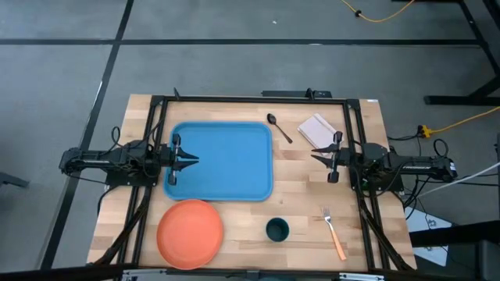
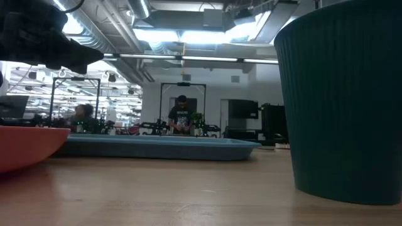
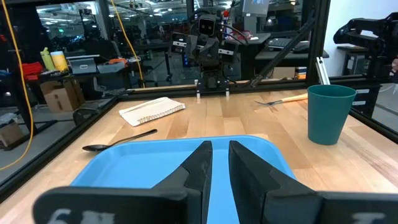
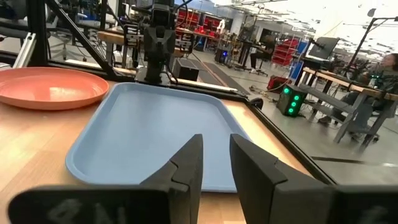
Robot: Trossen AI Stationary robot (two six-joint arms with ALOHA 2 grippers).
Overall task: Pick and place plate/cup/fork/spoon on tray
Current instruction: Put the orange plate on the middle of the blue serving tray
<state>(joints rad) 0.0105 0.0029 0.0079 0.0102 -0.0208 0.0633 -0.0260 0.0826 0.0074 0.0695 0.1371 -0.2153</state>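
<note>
Blue tray [image 1: 222,160] mid-table, nothing in it. Orange plate [image 1: 190,232] just off its near left corner, apparently not touching, though hard to tell from above. Cup [image 1: 277,229] upright right of the plate; fork [image 1: 333,232] further right, tines pointing away from the front edge. Spoon [image 1: 278,127] beyond the tray's far right corner, beside a white pad [image 1: 318,129]. Left gripper [image 1: 190,161] over the tray's left edge, fingers nearly together, holding nothing. Right gripper [image 1: 316,156] right of the tray, narrow gap between fingers [image 4: 186,163], also holding nothing.
</note>
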